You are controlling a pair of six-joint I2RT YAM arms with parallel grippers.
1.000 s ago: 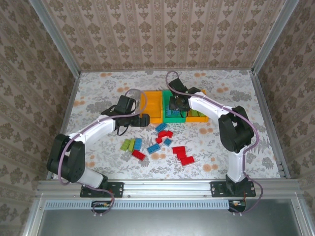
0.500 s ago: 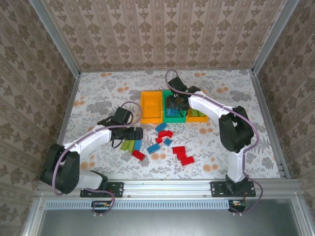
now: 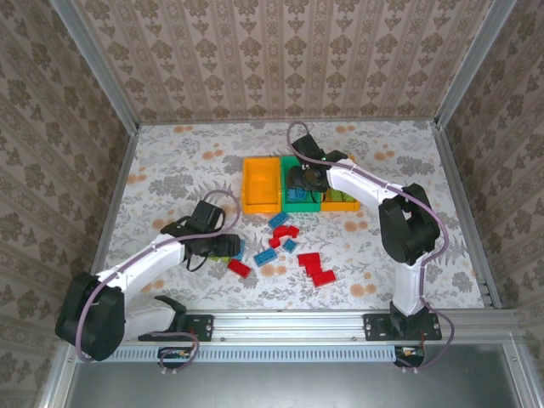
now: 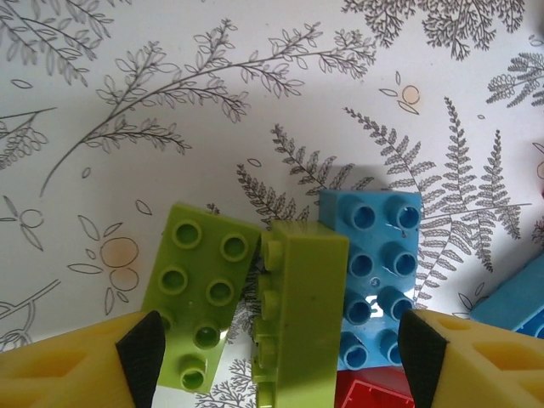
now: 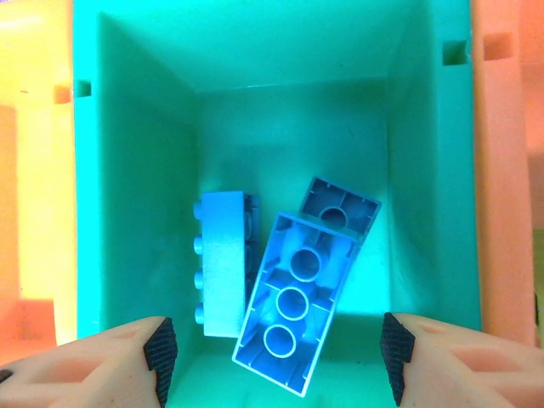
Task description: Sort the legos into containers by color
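My left gripper (image 3: 228, 246) (image 4: 280, 361) is open, low over the table. Between its fingers lie a flat lime brick (image 4: 197, 293), a lime brick on its side (image 4: 302, 314) and a blue brick (image 4: 374, 280); the pads touch none of them. A red brick (image 4: 374, 395) sits at the bottom edge. My right gripper (image 3: 302, 180) (image 5: 276, 357) hangs open over the green bin (image 3: 297, 199) (image 5: 127, 170). Three blue bricks lie inside, two upside down (image 5: 297, 306), one on its side (image 5: 225, 263).
An orange-yellow bin (image 3: 261, 185) stands left of the green one. Another (image 3: 340, 202), holding lime bricks, stands to its right. Loose blue bricks (image 3: 278, 219) and red bricks (image 3: 314, 268) are scattered in front of the bins. Metal rails edge the table.
My left arm has swung from beside the orange-yellow bin toward the near edge and down over the lime bricks, its jaws narrowing. My right gripper has stayed over the green bin.
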